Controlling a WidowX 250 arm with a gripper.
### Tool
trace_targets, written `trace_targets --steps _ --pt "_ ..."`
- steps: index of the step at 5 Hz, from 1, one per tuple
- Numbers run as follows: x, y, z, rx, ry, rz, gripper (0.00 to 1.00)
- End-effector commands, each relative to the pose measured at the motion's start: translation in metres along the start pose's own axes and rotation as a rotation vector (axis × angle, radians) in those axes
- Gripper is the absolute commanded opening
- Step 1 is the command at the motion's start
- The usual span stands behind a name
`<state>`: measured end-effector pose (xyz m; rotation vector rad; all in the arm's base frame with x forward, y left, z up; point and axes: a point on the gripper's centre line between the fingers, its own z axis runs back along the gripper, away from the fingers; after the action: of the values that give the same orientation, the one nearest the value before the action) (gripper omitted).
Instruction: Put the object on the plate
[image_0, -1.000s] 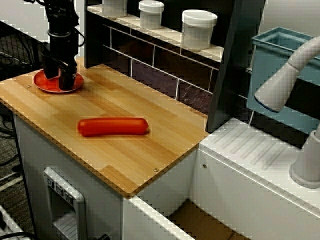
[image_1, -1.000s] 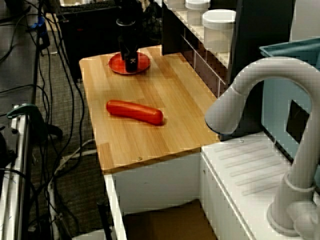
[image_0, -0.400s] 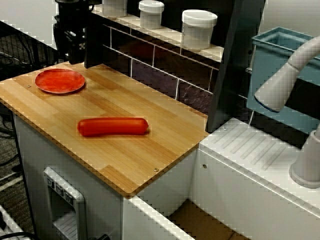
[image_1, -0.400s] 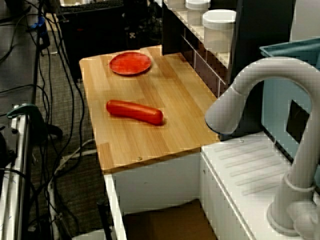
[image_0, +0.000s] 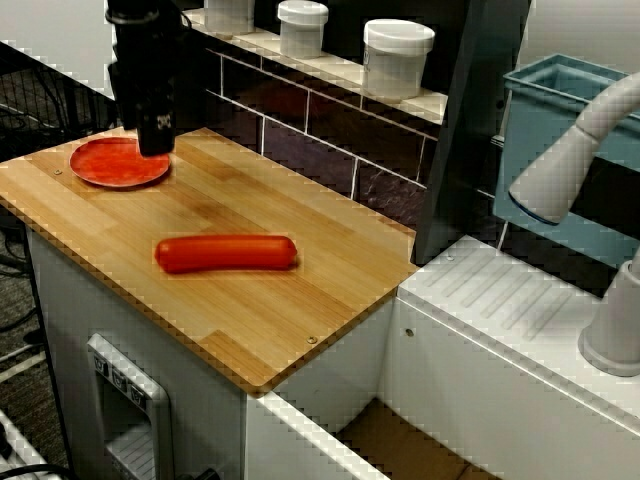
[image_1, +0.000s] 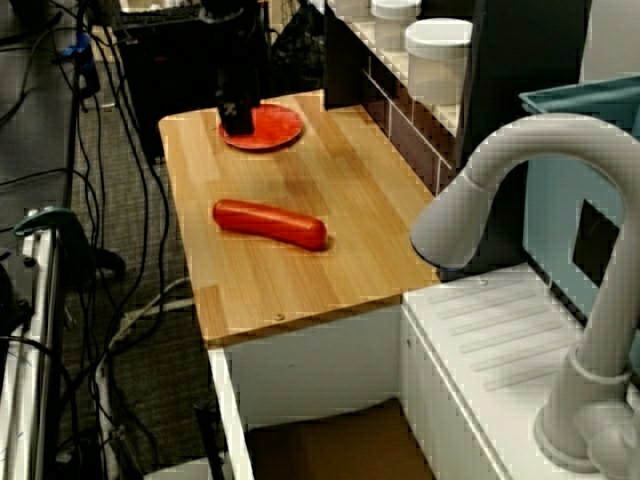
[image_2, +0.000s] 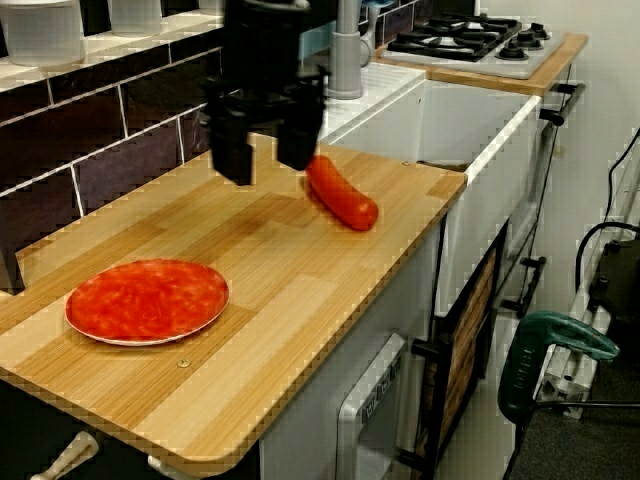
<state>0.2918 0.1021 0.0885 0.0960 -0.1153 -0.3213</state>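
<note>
1. the gripper (image_2: 262, 165) hangs above the counter (image_0: 330, 300) between the plate (image_2: 148, 300) and the sausage (image_0: 226, 253), fingers spread apart with nothing between them.
2. the sausage lies flat near the middle of the counter, diagonally across it, well apart from the plate, which sits at the far corner from the sink (image_2: 470, 120).
3. judging by this, the step in hand is the approach to the sausage; no grasp has begun.
4. the next move calls for carrying the gripper over the sausage's middle, turning the fingers across its narrow width, lowering, then closing.
5. the sausage is smooth and round, so an off-centre pinch could let it roll or tip.
6. bare wood lies all round the sausage; the tiled wall (image_0: 300, 125) runs along the back edge, and the front edge is an open drop.
7. the path to the plate is unobstructed.
</note>
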Motion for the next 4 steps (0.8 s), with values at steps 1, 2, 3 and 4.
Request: trace_targets --steps 1,2,3,4 --pt "0.015 -0.030 0.005 0.018 -0.051 -0.016 1.00" --pt "0.023 -0.049 0.008 -0.027 -0.030 -0.093 1.00" --pt "0.022 -0.060 0.003 -0.015 -0.049 -0.176 1.00" --pt "0.022 -0.064 -0.001 0.001 -0.049 -0.205 1.00"
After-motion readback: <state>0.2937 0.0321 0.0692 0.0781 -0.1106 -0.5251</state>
